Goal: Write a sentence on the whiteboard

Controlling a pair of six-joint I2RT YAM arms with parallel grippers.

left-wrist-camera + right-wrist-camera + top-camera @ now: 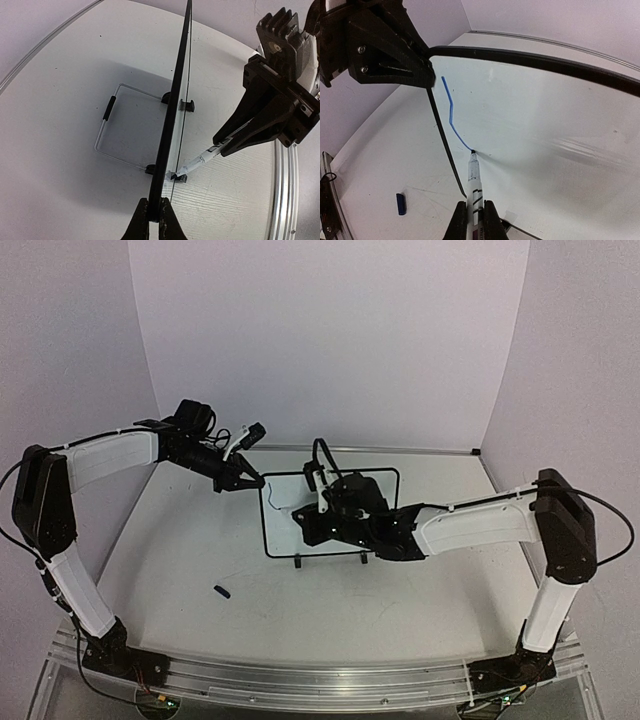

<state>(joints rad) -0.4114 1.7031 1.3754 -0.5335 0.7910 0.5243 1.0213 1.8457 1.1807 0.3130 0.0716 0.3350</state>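
The whiteboard (285, 535) stands upright mid-table on its small black feet. My left gripper (244, 480) is shut on the black frame at the board's top left corner (172, 110). My right gripper (475, 220) is shut on a white marker (473, 180), and the marker's tip touches the board's face (530, 115). On the board, the sentence is a single bent blue stroke (451, 112) that runs down the left side and ends at the tip. From the left wrist view the board is edge-on, with the marker (200, 160) reaching in from the right gripper (265, 120).
A blue marker cap (221, 591) lies on the table in front of the board's left side, also in the right wrist view (401, 204). A wire stand (107, 130) props the board from behind. A metal rail (300, 680) runs along the near edge.
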